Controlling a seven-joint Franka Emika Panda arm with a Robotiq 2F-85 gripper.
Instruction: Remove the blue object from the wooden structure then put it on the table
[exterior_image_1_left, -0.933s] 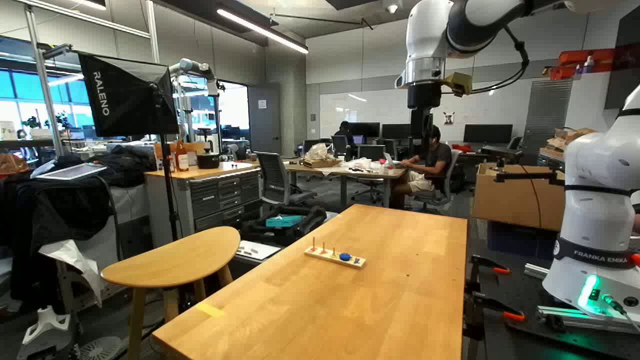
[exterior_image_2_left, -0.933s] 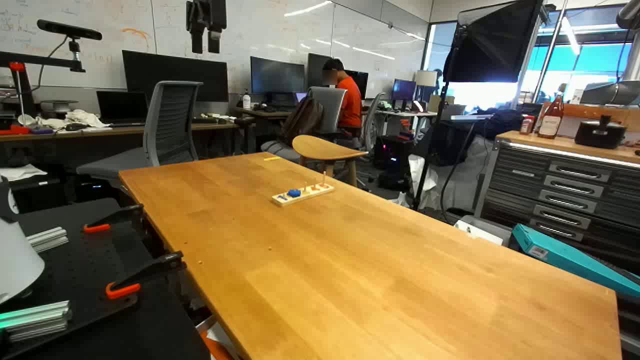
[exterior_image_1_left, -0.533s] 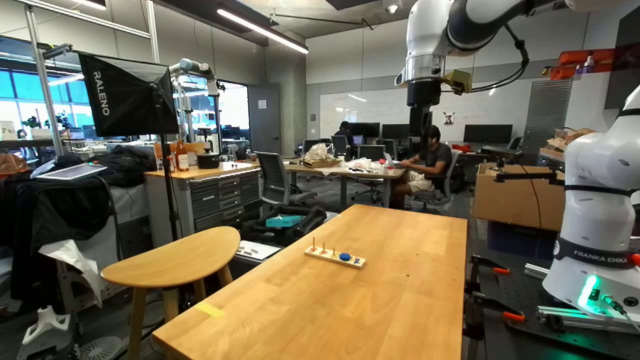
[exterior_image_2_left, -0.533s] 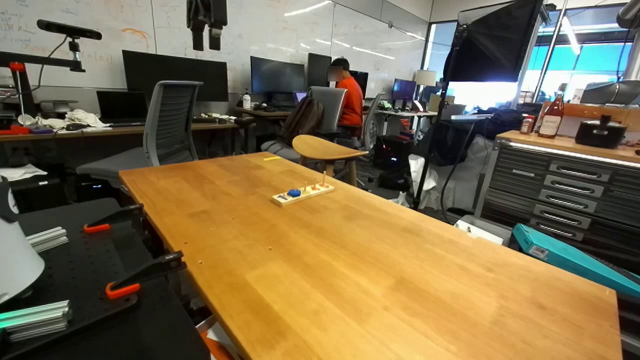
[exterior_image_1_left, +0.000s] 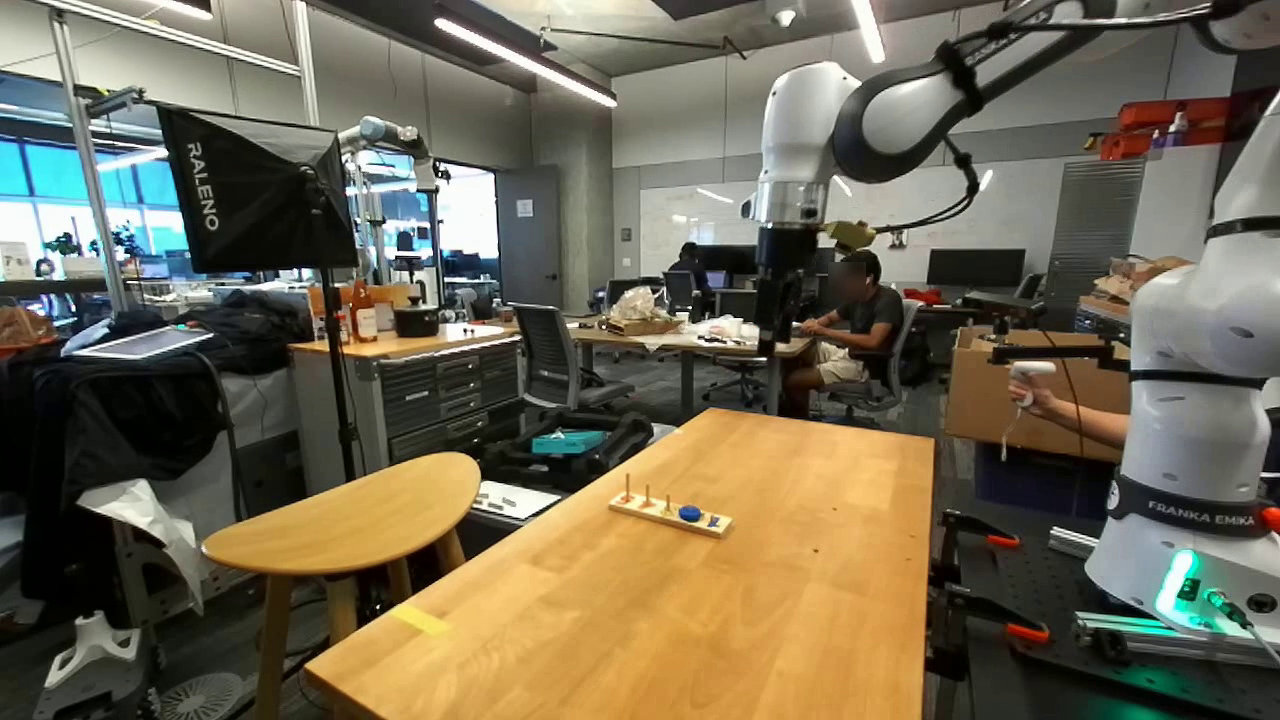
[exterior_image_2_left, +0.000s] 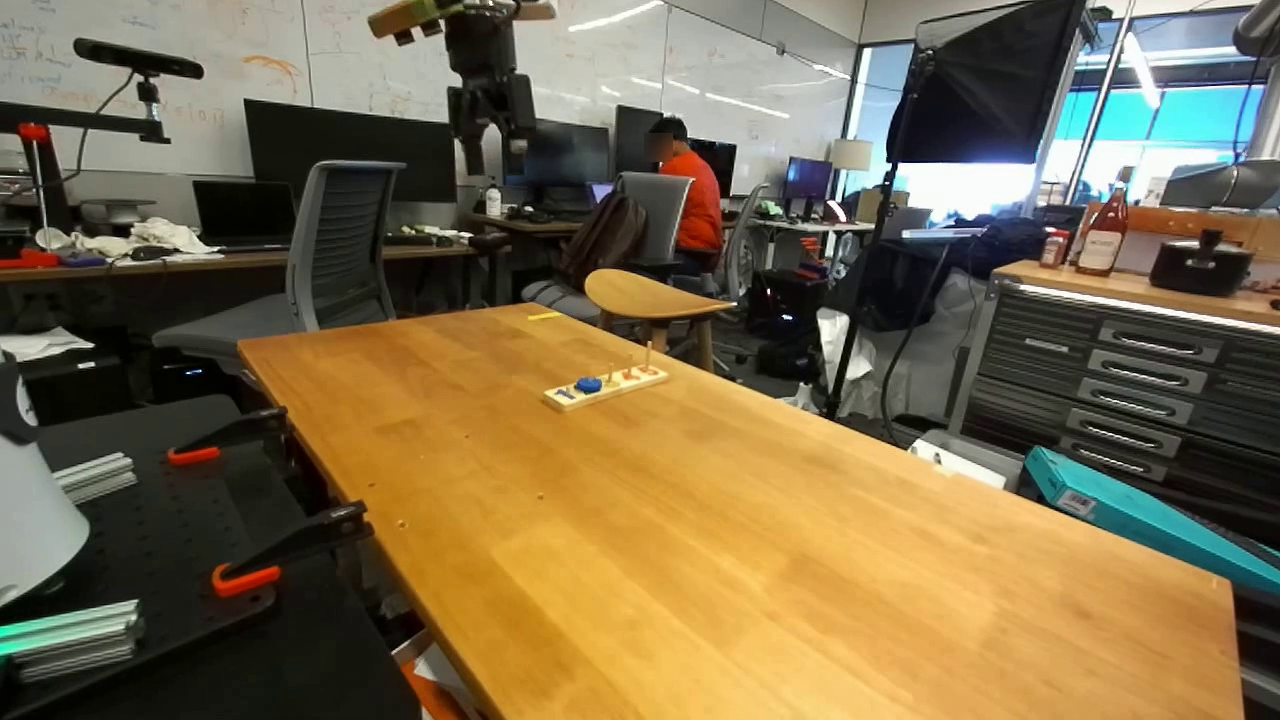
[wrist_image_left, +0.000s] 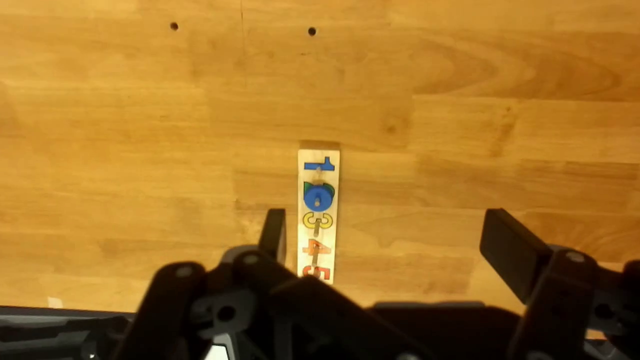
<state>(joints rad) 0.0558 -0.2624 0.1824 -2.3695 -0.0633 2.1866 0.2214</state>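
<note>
The blue object (wrist_image_left: 318, 198) is a small round disc on a peg of the wooden structure, over the number 2. It shows in both exterior views (exterior_image_1_left: 690, 513) (exterior_image_2_left: 588, 385). The wooden structure (wrist_image_left: 327, 234) is a pale strip with upright pegs and the numbers 1 to 5, lying on the table (exterior_image_1_left: 780, 590). My gripper (wrist_image_left: 387, 240) is wide open and empty, pointing down, well above the table in both exterior views (exterior_image_1_left: 768, 345) (exterior_image_2_left: 494, 160). In the wrist view the strip lies nearer the left finger; its lower end meets the gripper's dark linkage.
A rounded oval wooden stool (exterior_image_1_left: 350, 515) stands beside the table. Black clamps with orange handles (exterior_image_2_left: 245, 580) grip the table edge by the robot base. A hand with a white controller (exterior_image_1_left: 1030, 370) shows near the base. A softbox lamp (exterior_image_2_left: 985, 90) stands behind.
My gripper has come down and moved over toward the wooden structure's side of the table. A hand with a white controller has appeared by the robot base. The blue object and strip have not moved.
</note>
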